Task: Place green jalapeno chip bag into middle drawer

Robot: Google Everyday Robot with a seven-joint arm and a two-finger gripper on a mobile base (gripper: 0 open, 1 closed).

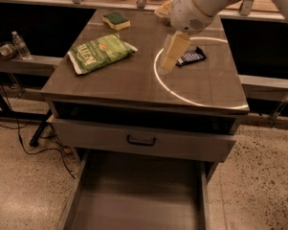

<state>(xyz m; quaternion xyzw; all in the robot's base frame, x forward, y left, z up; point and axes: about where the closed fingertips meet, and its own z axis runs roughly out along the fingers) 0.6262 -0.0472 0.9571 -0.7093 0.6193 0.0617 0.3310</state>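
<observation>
The green jalapeno chip bag lies flat on the left part of the cabinet's top, its white lettering up. My gripper hangs from the white arm above the middle of the top. It is to the right of the bag, well apart from it, and just left of a small dark blue packet. It holds nothing that I can see. The middle drawer is pulled out at the bottom of the view, and its flat grey floor is bare.
A grey drawer front with a dark handle sits slightly out above the open drawer. A green-and-yellow sponge lies at the back left of the top. A water bottle stands on a ledge at the left. Cables lie on the floor at the left.
</observation>
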